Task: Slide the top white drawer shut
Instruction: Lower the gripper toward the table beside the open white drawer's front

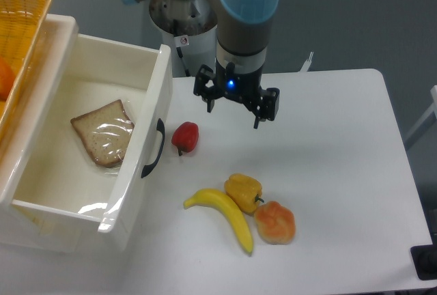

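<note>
The top white drawer (pixel 102 138) stands pulled well out at the left, a bread slice (pixel 102 133) inside, while the gripper (pixel 234 112) hovers over the worktop (pixel 341 158), jaws apart and empty. The red pepper (pixel 186 136) lies just beside the black handle (pixel 153 148), so a push from that side risks knocking it or glancing off the glossy front.

- The red pepper (pixel 186 136) lies just beside the top white drawer (pixel 140 145) front, near its black handle (pixel 153 148).
- Bare worktop (pixel 328 145) lies right of the pepper, under the gripper (pixel 234 109).
</note>
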Robot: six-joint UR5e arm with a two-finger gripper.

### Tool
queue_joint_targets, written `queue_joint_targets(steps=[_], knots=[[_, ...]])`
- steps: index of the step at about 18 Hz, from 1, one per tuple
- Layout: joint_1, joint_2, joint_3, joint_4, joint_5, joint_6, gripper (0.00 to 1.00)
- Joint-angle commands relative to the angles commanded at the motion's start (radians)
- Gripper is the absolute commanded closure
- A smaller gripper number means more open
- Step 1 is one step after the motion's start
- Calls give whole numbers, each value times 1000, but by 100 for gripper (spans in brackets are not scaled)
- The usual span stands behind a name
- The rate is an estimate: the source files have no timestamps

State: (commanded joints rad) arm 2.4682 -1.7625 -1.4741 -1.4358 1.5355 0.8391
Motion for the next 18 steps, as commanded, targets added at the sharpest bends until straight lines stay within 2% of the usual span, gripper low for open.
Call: queue_joint_targets(steps=[6,9,18], knots=[[-2,-28,-25,31,18,-5,0],[-2,-46,-38,37,28,-66,0],[-2,-143,-51,57,40,-129,0]])
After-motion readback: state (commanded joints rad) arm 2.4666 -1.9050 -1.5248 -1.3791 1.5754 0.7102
